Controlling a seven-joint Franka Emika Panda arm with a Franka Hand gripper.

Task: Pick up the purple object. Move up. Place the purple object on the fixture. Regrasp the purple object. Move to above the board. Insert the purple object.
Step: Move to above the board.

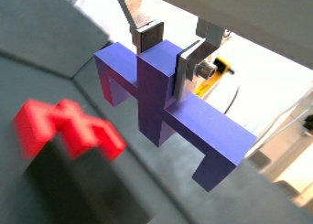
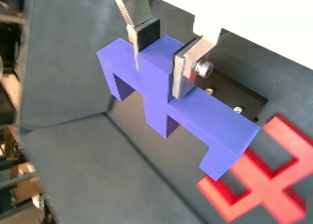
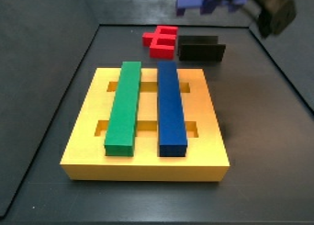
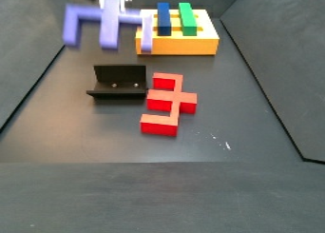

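My gripper [image 1: 169, 52] is shut on the purple object [image 1: 202, 136], its silver fingers [image 2: 186, 68] clamping the middle rib from both sides. The notched piece hangs in the air, clear of the floor, with its legs pointing sideways and down in both wrist views. In a side view the purple object [image 4: 102, 23] is blurred, up and to the left of the black fixture [image 4: 121, 82]. The fixture [image 3: 203, 51] stands bare on the dark floor. The yellow board [image 3: 86, 128] carries a long green bar [image 3: 123, 105] and a long blue bar [image 3: 172, 109].
A red notched block [image 4: 165, 104] lies on the floor right beside the fixture, also seen below the held piece as the red block [image 2: 263, 173]. Raised dark walls [image 4: 32, 85] border the floor on both sides.
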